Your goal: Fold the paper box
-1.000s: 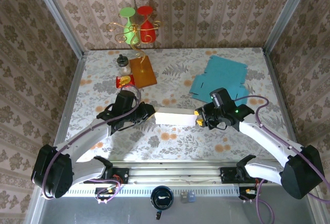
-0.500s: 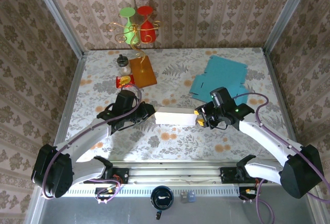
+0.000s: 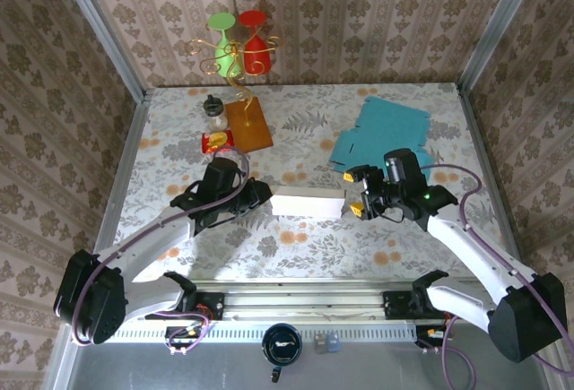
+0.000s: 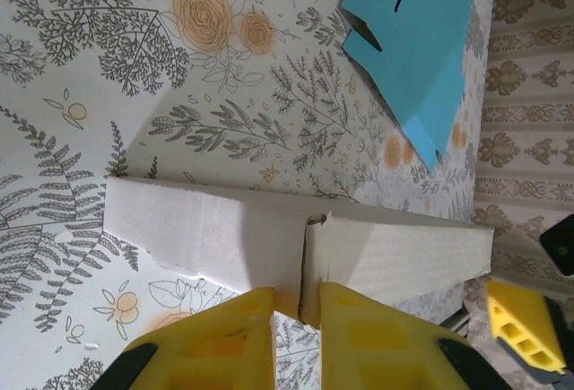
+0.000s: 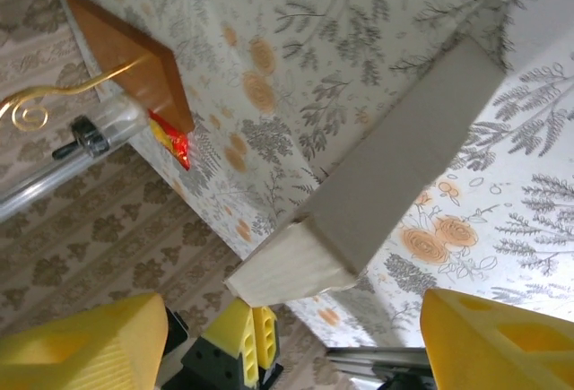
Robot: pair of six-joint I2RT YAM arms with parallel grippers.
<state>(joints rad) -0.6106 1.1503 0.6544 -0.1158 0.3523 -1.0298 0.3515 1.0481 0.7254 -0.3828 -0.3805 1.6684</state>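
A floral table (image 3: 305, 139) has flat blue cardboard (image 3: 386, 134) at its far right. A long white paper box (image 3: 308, 203) is in the middle. The left gripper (image 3: 260, 195) pinches the box's left end with narrow jaws. The right gripper (image 3: 352, 193) gapes wide just beside the right end.

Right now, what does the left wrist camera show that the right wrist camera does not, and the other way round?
Left wrist camera: the blue cardboard sheet lying flat beyond the white box. Right wrist camera: the wooden base with a red packet next to it, and the right gripper with its fingers wide apart, clear of the white box. Both: the white box on the flowered table, and the left gripper pinching it.
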